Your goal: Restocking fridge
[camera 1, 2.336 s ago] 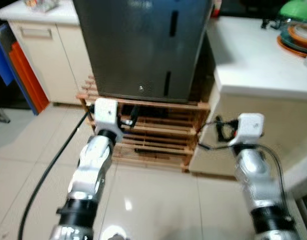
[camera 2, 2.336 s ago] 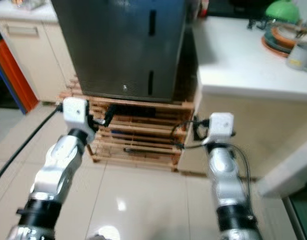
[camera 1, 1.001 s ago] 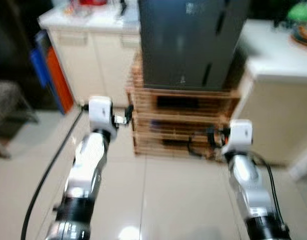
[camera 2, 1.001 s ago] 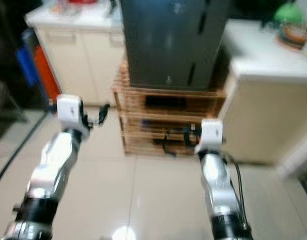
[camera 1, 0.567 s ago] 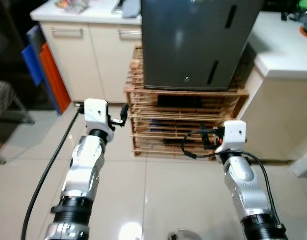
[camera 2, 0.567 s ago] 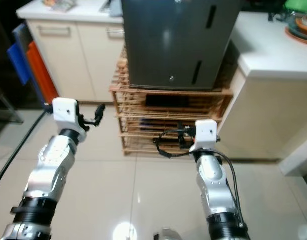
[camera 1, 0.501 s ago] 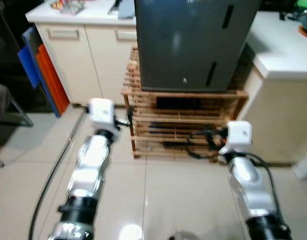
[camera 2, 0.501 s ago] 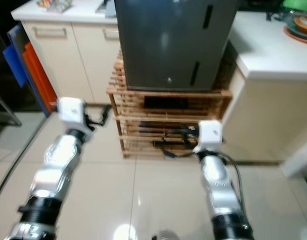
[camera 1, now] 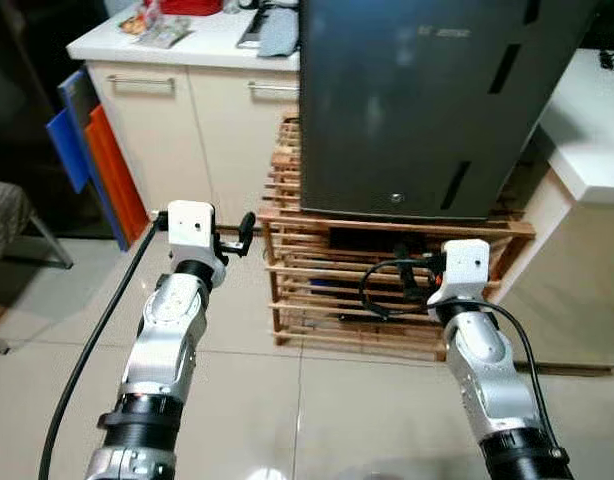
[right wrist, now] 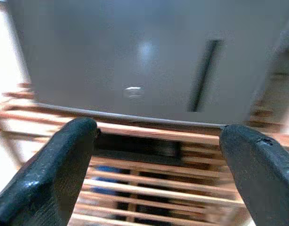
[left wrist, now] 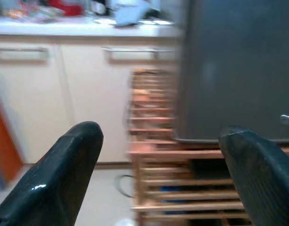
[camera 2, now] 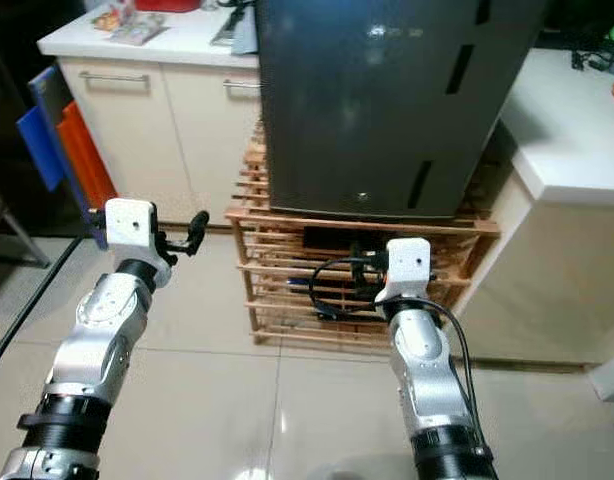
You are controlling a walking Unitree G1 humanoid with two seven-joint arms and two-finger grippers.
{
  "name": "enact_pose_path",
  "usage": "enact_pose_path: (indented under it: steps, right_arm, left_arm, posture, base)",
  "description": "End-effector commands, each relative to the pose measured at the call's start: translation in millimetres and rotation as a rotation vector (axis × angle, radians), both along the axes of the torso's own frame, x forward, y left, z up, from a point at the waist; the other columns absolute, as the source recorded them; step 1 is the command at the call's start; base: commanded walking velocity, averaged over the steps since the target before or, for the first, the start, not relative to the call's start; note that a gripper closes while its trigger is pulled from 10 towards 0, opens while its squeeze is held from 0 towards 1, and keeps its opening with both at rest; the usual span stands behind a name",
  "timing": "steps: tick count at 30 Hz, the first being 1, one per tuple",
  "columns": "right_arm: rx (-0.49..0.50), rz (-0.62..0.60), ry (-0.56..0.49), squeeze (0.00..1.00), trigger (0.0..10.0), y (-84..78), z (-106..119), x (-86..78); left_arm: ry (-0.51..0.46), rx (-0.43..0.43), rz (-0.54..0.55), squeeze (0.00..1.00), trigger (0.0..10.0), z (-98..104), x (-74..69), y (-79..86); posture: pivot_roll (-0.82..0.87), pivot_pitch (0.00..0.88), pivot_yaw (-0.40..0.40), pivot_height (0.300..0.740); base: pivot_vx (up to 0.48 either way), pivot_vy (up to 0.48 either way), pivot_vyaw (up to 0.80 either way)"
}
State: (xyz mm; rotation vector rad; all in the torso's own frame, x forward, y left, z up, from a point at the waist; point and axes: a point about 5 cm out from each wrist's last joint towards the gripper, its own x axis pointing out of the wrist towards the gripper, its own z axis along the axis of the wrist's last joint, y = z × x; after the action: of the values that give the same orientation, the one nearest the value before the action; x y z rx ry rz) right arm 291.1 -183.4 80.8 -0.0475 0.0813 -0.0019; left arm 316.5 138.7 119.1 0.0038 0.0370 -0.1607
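A dark grey fridge (camera 1: 417,100) with its door shut stands on a wooden slatted rack (camera 1: 317,290), straight ahead of me. Three vertical slot handles show on the door. My left gripper (camera 1: 245,228) is held out at rack height, just left of the rack's corner, and in the left wrist view it (left wrist: 161,136) is open with nothing between its fingers. My right gripper (camera 1: 419,280) points at the rack below the fridge; in the right wrist view it (right wrist: 158,131) is open and empty too, facing the fridge door (right wrist: 135,52).
White cabinets (camera 1: 187,110) with a cluttered countertop stand left of the fridge. Blue and orange boards (camera 1: 87,160) lean beside them. A white counter (camera 1: 597,130) flanks the fridge on the right. A black cable (camera 1: 87,350) trails over the tiled floor (camera 1: 317,420).
The camera has swung and come closer, so the fridge looks bigger and sits further right. Both arms stay raised, and the grippers stay open and empty.
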Motion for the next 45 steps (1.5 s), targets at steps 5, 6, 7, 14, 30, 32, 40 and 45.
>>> enact_pose_path:
  steps: [5, 6, 7, 14, 30, 32, 40, 45]
  right_arm:
    - [0.013, 0.006, -0.024, 0.00, 10.0, 4.5, 5, 2.3]
    - [0.012, 0.003, -0.023, 0.00, 10.0, 4.0, 4, 2.2]
    - [0.012, 0.001, -0.022, 0.00, 10.0, 3.6, 4, 2.1]
    - [-0.001, -0.021, -0.026, 0.00, 10.0, -3.1, 5, 2.4]
    - [-0.010, -0.045, -0.037, 0.00, 10.0, -14.8, 3, -5.1]
    - [-0.010, -0.045, -0.039, 0.00, 10.0, -14.2, 4, -5.1]
    - [-0.013, -0.049, -0.039, 0.00, 10.0, -14.9, 2, -5.6]
    - [-0.017, -0.054, -0.036, 0.00, 10.0, -15.8, 2, -4.7]
  left_arm:
    - [0.003, 0.021, 0.035, 0.00, 10.0, 2, 1.8, 15.1]
    - [0.005, 0.022, 0.036, 0.00, 10.0, 2, 2.1, 15.5]
    - [0.007, 0.022, 0.037, 0.00, 10.0, 2, 2.3, 15.7]
    - [0.050, 0.004, 0.054, 0.00, 10.0, -2, 7.0, 16.6]
    - [-0.009, 0.028, 0.059, 0.00, 10.0, 4, 8.1, 16.0]
    - [-0.004, 0.029, 0.062, 0.00, 10.0, 4, 8.5, 16.5]
    - [0.013, 0.032, 0.081, 0.00, 10.0, 1, 9.1, 19.1]
    - [0.015, 0.036, 0.084, 0.00, 10.0, 1, 9.0, 19.6]
  posture:
    - [-0.10, 0.000, 0.007, 0.740]
    - [-0.10, 0.000, 0.009, 0.740]
    - [-0.10, 0.000, 0.011, 0.740]
    - [-0.11, 0.000, 0.011, 0.740]
    - [-0.11, 0.000, 0.008, 0.740]
    - [-0.11, 0.000, 0.007, 0.740]
    - [-0.11, 0.000, 0.006, 0.740]
    - [-0.11, 0.000, 0.005, 0.740]
  base:
    - [0.000, 0.480, -0.29]
    - [0.000, 0.480, -0.80]
    - [0.000, 0.480, -0.80]
    - [0.000, 0.480, -0.80]
    - [0.059, 0.284, -0.33]
    - [0.467, 0.000, 0.00]
    - [0.266, 0.368, 0.00]
    - [0.048, 0.417, 0.00]
